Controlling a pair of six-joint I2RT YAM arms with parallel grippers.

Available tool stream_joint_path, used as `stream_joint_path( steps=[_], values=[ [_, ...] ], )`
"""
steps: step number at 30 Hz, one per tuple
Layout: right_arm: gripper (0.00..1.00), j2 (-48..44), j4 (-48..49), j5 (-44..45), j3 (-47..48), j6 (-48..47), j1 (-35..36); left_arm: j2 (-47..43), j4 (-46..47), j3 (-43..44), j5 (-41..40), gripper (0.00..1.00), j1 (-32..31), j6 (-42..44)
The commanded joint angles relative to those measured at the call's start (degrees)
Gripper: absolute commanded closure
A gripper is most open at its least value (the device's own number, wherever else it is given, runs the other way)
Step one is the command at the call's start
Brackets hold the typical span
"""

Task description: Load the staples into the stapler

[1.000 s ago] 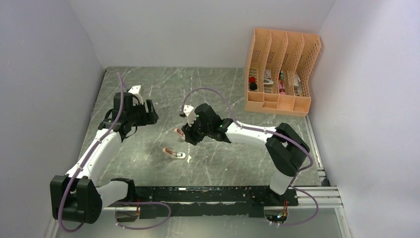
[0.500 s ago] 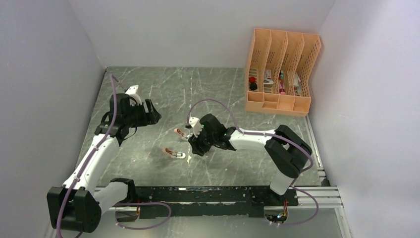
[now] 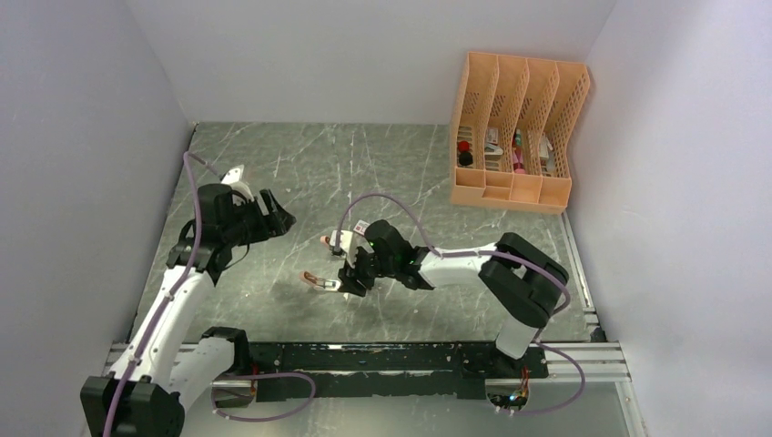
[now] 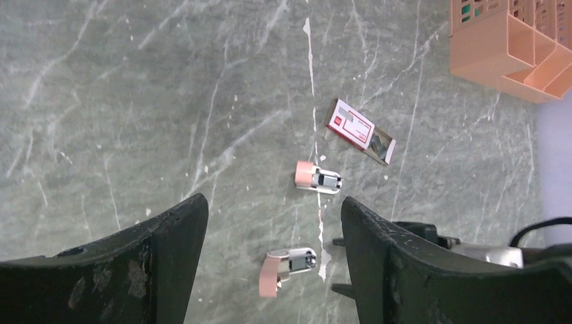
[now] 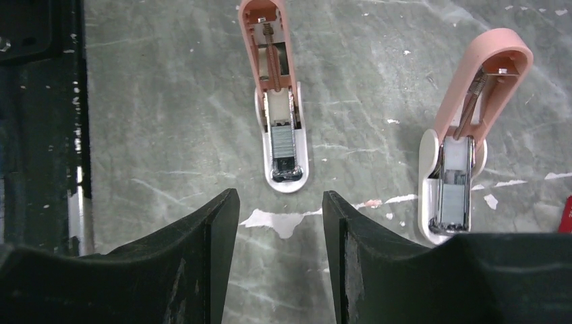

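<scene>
My right arm is folded across toward the left with the wrist dipped low. My right gripper (image 5: 280, 202) hangs just short of an open pink stapler (image 5: 283, 135), and a second open stapler (image 5: 459, 162) sits beside it. Fingers apart, nothing between them. My left arm's stretched up the left side, left gripper (image 4: 273, 209) raised, jaws wide, empty too. The staple box (image 4: 352, 125) lies on the table (image 4: 135, 101) just past both staplers, tray poking out.
</scene>
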Motion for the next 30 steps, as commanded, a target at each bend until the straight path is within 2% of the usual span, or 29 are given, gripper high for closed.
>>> stream_joint_path(
  steps=[1, 7, 13, 22, 26, 30],
  values=[
    [0.48, 3.8, 7.6, -1.2, 0.3, -3.5, 0.0, -4.1, -0.9, -3.1, 0.3, 0.23, 0.5, -5.8],
    [0.51, 6.1, 7.2, -1.3, 0.5, -6.1, 0.1, -5.3, -2.5, -4.2, -0.9, 0.23, 0.5, -6.7],
    [0.5, 7.5, 11.6, -1.6, -2.3, -5.4, 1.1, -6.3, -5.2, -5.4, -3.3, 0.22, 0.5, -11.2],
    [0.49, 10.3, 15.1, -0.4, -4.2, -6.0, 3.3, -9.2, -3.5, -9.9, -0.5, 0.22, 0.4, -17.2],
    [0.57, 11.5, 13.8, 0.9, -4.3, -7.3, 3.8, -8.9, -3.7, -10.4, 0.1, 0.23, 0.5, -17.8],
    [0.57, 12.0, 14.4, 3.8, -5.2, -6.9, 3.8, -9.3, -4.0, -10.5, 0.4, 0.23, 0.5, -17.9]
  ],
)
